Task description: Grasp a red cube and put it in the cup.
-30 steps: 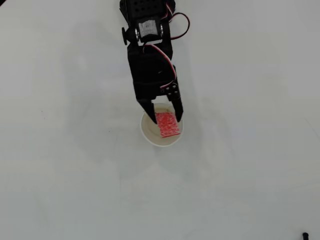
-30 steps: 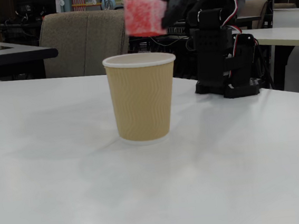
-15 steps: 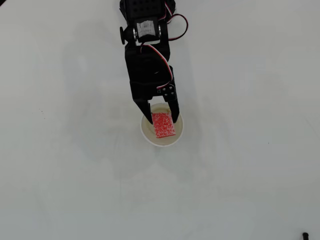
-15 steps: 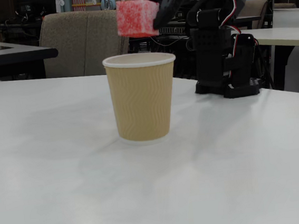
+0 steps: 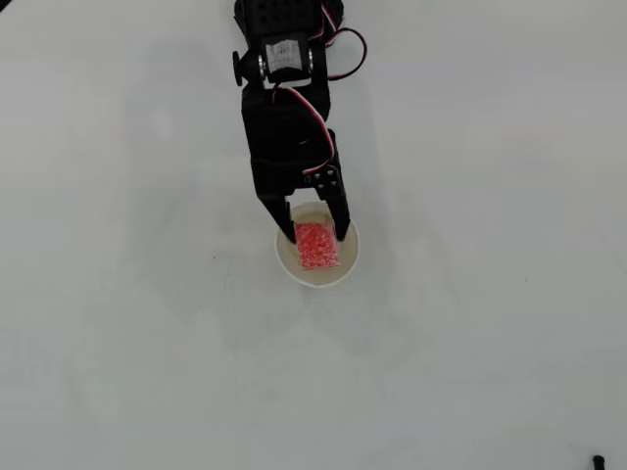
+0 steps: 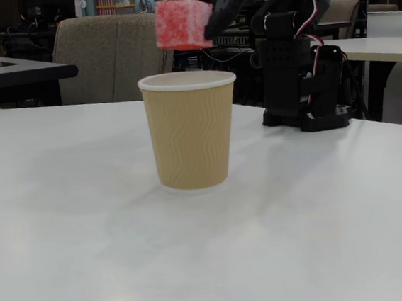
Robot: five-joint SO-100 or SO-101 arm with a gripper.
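Grasp done, release left: small speckled red cube (image 5: pixel 317 245) pinched between the fingers of black two-finger gripper (image 5: pixel 315 232), held directly over the mouth of the round white-rimmed paper cup (image 5: pixel 290 265), not yet inside. Overhead view confirms alignment over the cream interior; fixed view alone reveals cube (image 6: pixel 183 24) clear above the rim, plus the cup's tan ribbed wall (image 6: pixel 189 139)

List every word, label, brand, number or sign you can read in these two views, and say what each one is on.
None can be read.
The cup: plain rippled tan wall, white rim, no print.
The red cube: speckled only, no marking.
The gripper: a pale sticker on the motor above it in the overhead view is too small to read.
Background of the fixed view: shapes on the far wall are too blurred to read.
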